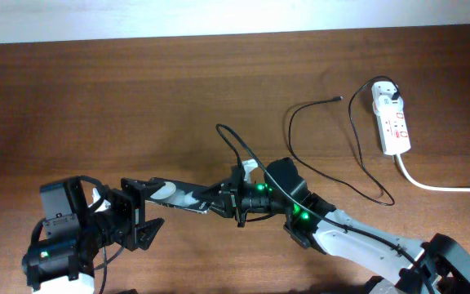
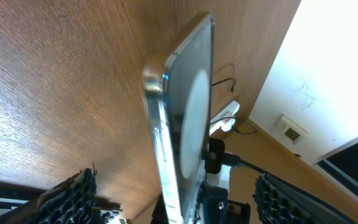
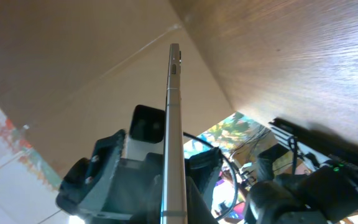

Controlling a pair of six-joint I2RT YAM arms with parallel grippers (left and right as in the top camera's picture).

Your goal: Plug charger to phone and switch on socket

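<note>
The phone (image 1: 178, 196), a flat black slab with two white round patches, is held off the table between the two arms. My right gripper (image 1: 227, 202) is shut on its right end; in the right wrist view the phone (image 3: 174, 112) stands edge-on between the fingers (image 3: 176, 186). My left gripper (image 1: 144, 211) is open, its fingers spread wide either side of the phone's left end (image 2: 188, 112) without touching it (image 2: 179, 202). The charger (image 1: 357, 155) lies looped on the table, its tip (image 1: 337, 99) free and its plug in the socket (image 1: 392, 121) at the far right.
The socket's thick white cord (image 1: 443, 187) runs off the right edge. The socket and the cable also show far off in the left wrist view (image 2: 225, 115). A pale wall borders the table's far edge.
</note>
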